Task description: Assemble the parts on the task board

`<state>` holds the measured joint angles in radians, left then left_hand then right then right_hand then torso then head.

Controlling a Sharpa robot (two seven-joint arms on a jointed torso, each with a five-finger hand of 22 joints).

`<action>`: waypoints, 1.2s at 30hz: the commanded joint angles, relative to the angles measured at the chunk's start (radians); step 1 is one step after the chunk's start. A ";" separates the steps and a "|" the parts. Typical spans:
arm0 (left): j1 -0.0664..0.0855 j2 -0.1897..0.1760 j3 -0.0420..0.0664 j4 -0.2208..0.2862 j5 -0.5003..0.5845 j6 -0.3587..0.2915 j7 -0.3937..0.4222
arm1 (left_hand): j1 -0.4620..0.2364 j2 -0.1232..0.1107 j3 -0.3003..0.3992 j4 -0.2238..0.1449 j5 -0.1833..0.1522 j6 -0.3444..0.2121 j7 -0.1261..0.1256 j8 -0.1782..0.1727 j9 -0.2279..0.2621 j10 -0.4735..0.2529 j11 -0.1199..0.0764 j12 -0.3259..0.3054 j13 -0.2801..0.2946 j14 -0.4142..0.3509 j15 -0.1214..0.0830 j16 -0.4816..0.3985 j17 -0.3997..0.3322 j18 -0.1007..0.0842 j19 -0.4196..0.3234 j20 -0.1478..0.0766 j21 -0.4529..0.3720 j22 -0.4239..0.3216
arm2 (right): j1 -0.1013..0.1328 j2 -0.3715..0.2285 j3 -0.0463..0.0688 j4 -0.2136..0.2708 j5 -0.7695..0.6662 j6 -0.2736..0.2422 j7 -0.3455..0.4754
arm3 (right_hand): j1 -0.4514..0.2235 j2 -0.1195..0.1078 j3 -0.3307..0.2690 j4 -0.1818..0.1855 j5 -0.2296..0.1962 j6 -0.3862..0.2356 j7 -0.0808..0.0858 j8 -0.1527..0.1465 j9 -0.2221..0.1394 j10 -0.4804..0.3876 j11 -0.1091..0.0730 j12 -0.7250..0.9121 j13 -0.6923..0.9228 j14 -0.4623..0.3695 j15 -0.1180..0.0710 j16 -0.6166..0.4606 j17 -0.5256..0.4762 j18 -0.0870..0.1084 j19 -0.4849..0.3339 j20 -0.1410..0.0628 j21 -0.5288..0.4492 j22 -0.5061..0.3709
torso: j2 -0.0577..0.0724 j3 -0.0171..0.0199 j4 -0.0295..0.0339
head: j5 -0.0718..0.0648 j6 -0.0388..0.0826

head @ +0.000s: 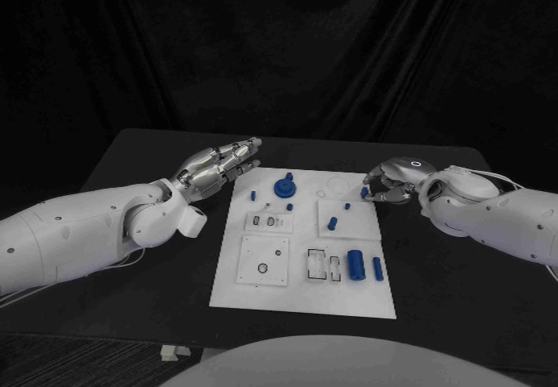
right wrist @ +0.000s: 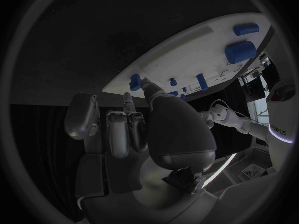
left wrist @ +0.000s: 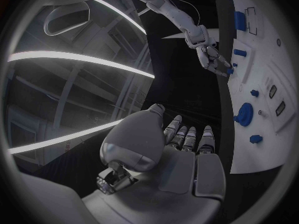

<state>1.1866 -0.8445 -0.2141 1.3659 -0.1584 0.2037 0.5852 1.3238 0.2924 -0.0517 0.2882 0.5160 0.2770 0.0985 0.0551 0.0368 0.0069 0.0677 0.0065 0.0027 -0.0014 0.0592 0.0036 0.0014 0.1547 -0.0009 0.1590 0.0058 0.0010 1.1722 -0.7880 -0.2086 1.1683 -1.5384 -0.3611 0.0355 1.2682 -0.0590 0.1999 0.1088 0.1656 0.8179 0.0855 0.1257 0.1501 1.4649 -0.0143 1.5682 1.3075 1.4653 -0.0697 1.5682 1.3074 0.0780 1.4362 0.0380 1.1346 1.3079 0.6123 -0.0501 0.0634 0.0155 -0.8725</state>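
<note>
The white task board (head: pixel 302 282) lies in the middle of the black table. Blue parts lie on it: a round knob (head: pixel 285 189) at the far end, a short peg (head: pixel 333 223), a thick cylinder (head: pixel 356 264) beside a thin one (head: pixel 378 268). My right hand (head: pixel 389 181) is at the board's far right edge. Its thumb and a fingertip pinch a small blue part (right wrist: pixel 134 81), which the left wrist view also shows (left wrist: pixel 229 70). My left hand (head: pixel 218 168) hovers off the board's far left corner with its fingers stretched out, holding nothing (left wrist: pixel 181 149).
Two small blue pieces (head: pixel 254 193) (head: pixel 289 206) sit near the knob. Rectangular slots (head: pixel 318 264) and a round hole (head: pixel 263 268) mark the board's near half. Black table (head: pixel 151 161) surrounds the board on all sides.
</note>
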 commanded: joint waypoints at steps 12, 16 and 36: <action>-0.002 0.003 0.001 -0.001 0.002 0.019 0.008 | 0.003 -0.001 0.006 0.000 0.003 0.000 0.007 0.006 0.002 0.000 0.010 -0.004 0.000 0.001 0.010 -0.004 -0.001 0.014 0.001 0.008 -0.006 -0.001 | -0.009 0.016 0.001 -0.022 -0.003 0.009 0.015 | 0.019 0.000 -0.006 -0.003 0.026 0.016 -0.001 0.007 0.005 0.106 0.006 0.003 0.263 0.103 0.000 -0.006 0.254 0.005 -0.005 0.003 -0.009 0.152 | 0.000 0.0003 -0.0003 | 0.003 0.000; -0.002 0.004 0.001 -0.002 0.002 0.020 0.006 | 0.003 -0.001 0.006 0.000 0.003 0.000 0.007 0.006 0.002 0.000 0.010 -0.004 0.000 0.001 0.010 -0.004 -0.001 0.014 0.001 0.008 -0.006 -0.001 | -0.010 0.020 0.001 -0.024 -0.003 0.009 0.017 | 0.019 0.000 -0.006 -0.003 0.027 0.017 -0.001 0.008 0.006 0.106 0.006 0.003 0.263 0.103 0.000 -0.007 0.252 0.006 -0.006 0.003 -0.011 0.151 | 0.000 0.0004 0.0000 | 0.003 0.000; -0.004 0.005 0.001 -0.006 0.002 0.028 -0.002 | 0.002 -0.001 0.007 0.000 0.003 0.000 0.008 0.007 0.002 0.001 0.012 -0.003 0.001 0.001 0.011 -0.004 -0.001 0.014 0.001 0.009 -0.006 -0.001 | -0.014 0.036 0.001 -0.041 -0.003 0.021 0.018 | 0.038 0.009 -0.003 -0.010 0.048 0.072 -0.004 0.033 0.029 0.106 0.004 0.003 0.263 0.101 -0.001 -0.011 0.247 0.007 -0.009 0.003 -0.022 0.149 | 0.000 0.0003 -0.0001 | 0.004 0.000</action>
<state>1.1836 -0.8412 -0.2140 1.3593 -0.1584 0.2163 0.5759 1.3238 0.2924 -0.0518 0.2882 0.5160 0.2770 0.0985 0.0551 0.0368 0.0072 0.0755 0.0065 0.0028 0.0023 0.0628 0.0036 0.0014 0.1547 -0.0008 0.1589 0.0058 0.0012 1.1612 -0.7521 -0.2085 1.1290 -1.5385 -0.3502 0.0513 1.2945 -0.0492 0.1972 0.1061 0.2094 0.8832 0.0828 0.1547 0.1778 1.4649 -0.0143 1.5682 1.3073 1.4653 -0.0696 1.5610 1.3074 0.0781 1.4347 0.0396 1.1170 1.3075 0.6124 -0.0495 0.0633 0.0198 -0.8725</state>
